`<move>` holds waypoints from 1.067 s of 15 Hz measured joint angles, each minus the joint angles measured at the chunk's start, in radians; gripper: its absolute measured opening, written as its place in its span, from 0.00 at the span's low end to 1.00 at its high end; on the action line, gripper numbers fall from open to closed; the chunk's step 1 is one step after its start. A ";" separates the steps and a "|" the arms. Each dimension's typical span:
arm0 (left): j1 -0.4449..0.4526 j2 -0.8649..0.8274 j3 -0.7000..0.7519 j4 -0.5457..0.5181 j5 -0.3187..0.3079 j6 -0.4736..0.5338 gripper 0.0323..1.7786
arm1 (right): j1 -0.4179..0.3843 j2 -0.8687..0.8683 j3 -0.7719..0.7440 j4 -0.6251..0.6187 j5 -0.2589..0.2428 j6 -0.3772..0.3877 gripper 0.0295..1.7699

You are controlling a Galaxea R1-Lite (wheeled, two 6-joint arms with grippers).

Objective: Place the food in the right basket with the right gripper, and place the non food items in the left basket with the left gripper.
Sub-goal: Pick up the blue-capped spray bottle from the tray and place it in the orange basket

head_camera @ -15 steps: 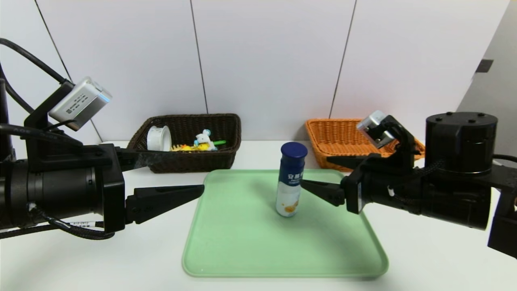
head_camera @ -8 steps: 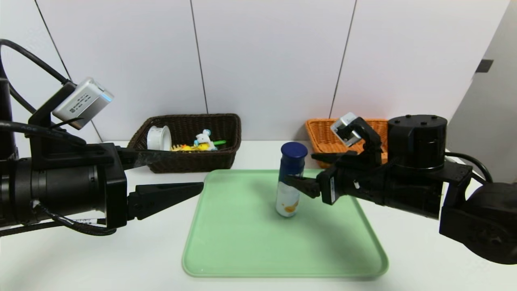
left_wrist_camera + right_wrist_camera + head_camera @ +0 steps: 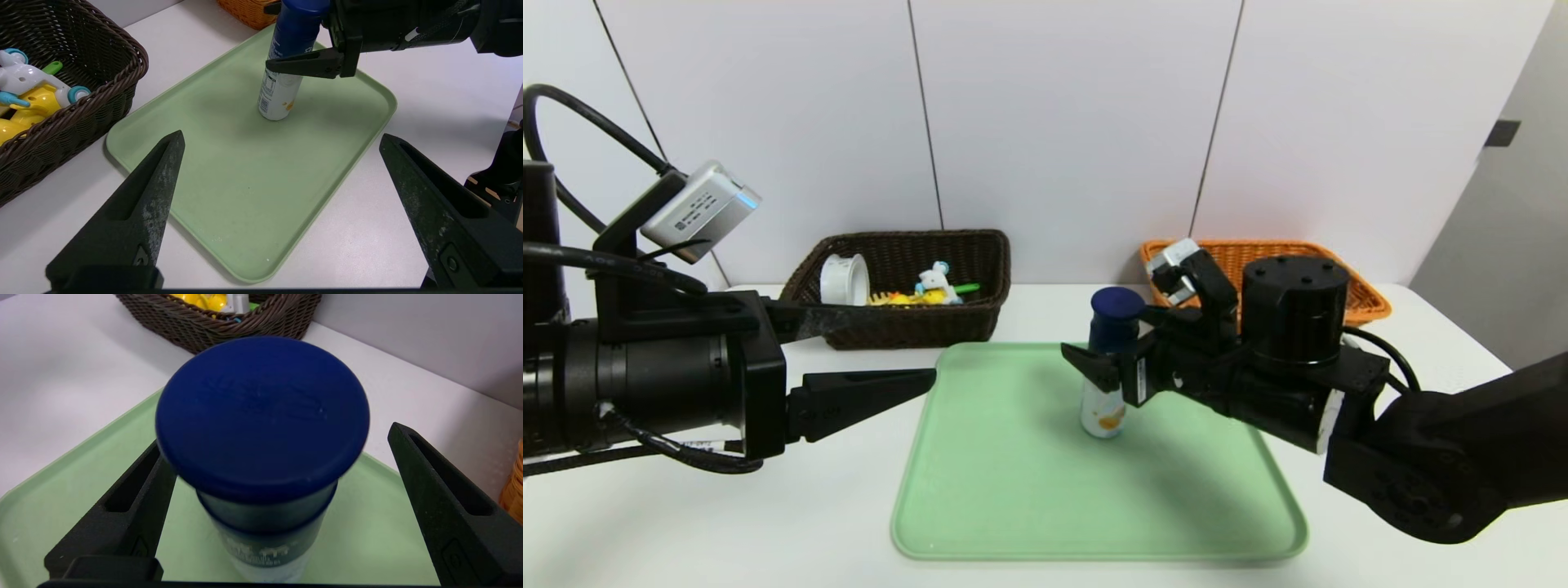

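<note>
Bottle stands upright on the green tray, food bound for the orange basket; right gripper straddles it, jaws wide open. Left gripper waits open over the counter.

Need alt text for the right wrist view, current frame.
The open right gripper straddles an upright white bottle with a round dark blue cap, one black finger on each side, not yet closed on it. The bottle stands on a pale green plastic tray; a dark brown wicker basket sits beyond on the white table.
</note>
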 joint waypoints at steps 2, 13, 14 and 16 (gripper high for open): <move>0.005 0.000 0.000 0.001 0.000 0.000 0.95 | 0.010 0.022 0.003 -0.020 -0.023 0.009 0.96; 0.007 0.016 0.000 -0.005 -0.002 0.001 0.95 | 0.008 0.031 0.028 -0.030 -0.055 0.044 0.86; 0.007 0.017 0.000 -0.005 -0.002 0.001 0.95 | 0.008 0.031 0.029 -0.031 -0.057 0.043 0.75; 0.008 0.018 -0.001 -0.005 -0.002 0.001 0.95 | 0.009 0.030 0.029 -0.030 -0.073 0.043 0.59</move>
